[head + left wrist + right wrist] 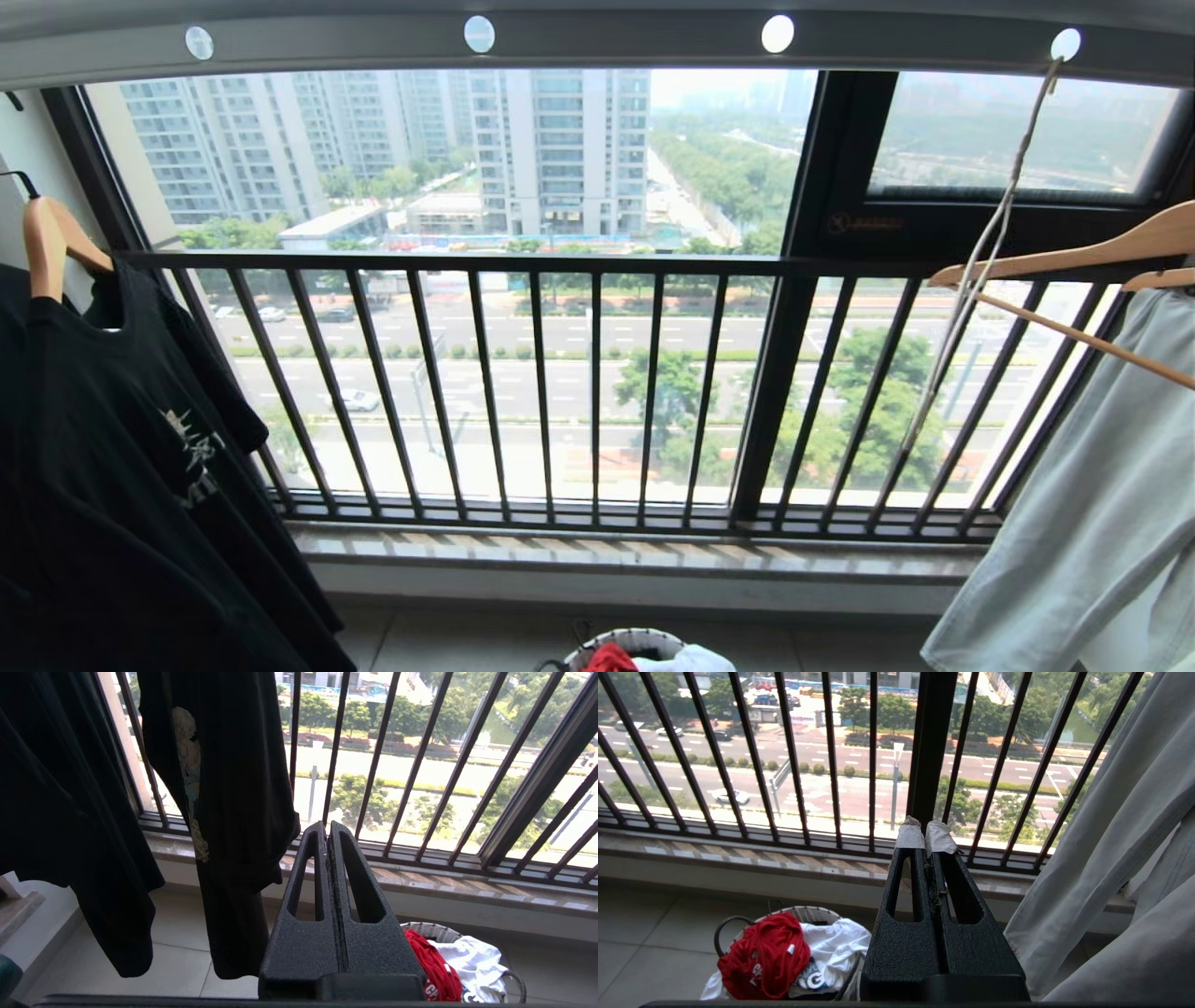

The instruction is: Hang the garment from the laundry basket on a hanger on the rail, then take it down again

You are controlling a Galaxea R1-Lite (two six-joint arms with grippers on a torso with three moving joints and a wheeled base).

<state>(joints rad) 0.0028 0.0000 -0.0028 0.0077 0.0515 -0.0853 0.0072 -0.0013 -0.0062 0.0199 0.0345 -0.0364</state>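
- The garment (763,954), a bright red T-shirt with white lettering, lay crumpled in the laundry basket (817,913) on the floor below the window sill, pressed against a white cloth (838,947) in the same basket.
- The left gripper (328,830) had its fingers (308,868) clenched together with nothing between them; the garment lay well below and to one side of them, apart from the tips.
- The right gripper (926,835) also had its fingers (945,877) pressed flat against each other and empty, their tips wrapped in pale tape; the garment sat low beside them in the basket, not touching.
- From the head camera only the basket's rim (635,640), a scrap of red and the white cloth showed at the bottom edge.
- The hanger (971,280), thin and pale, hung by its long hook from a hole in the rail (597,42) overhead, in front of the black window railing (523,266).
- A black T-shirt (121,485) hung at the left on a wooden hanger (51,243); a pale garment (1092,504) hung at the right.
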